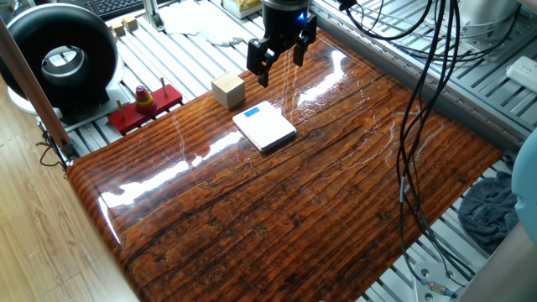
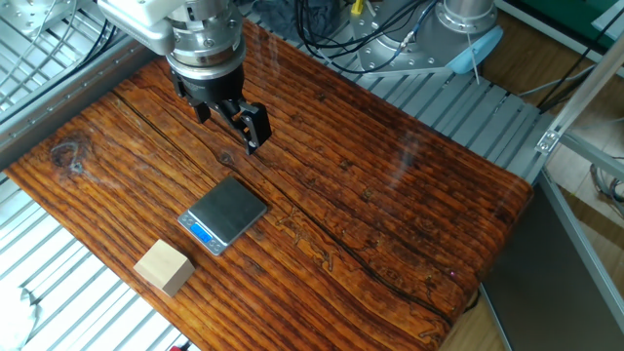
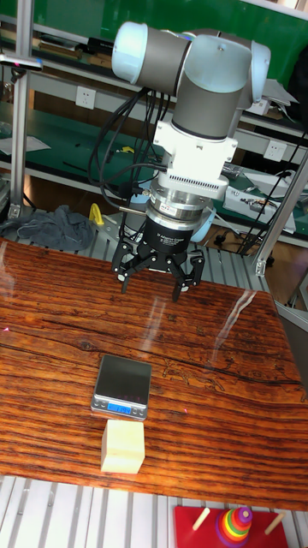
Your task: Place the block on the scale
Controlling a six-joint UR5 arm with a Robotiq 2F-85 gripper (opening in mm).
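The block [image 1: 228,90] [image 2: 164,266] [image 3: 122,448] is a pale wooden cube resting on the wooden table near its edge. Beside it lies the scale [image 1: 264,127] [image 2: 224,214] [image 3: 122,386], a flat square slab with a blue display strip on the side facing the block. My gripper [image 1: 280,60] [image 2: 227,120] [image 3: 155,276] hangs open above the table beyond the scale, away from the block. Nothing is between its fingers.
The glossy wooden table [image 1: 319,193] takes up most of the view. A red toy base with coloured stacking rings [image 1: 145,101] [image 3: 231,524] sits off the table near the block. A black round device [image 1: 60,57] stands at the left. Dark cables [image 1: 424,101] hang over the right side.
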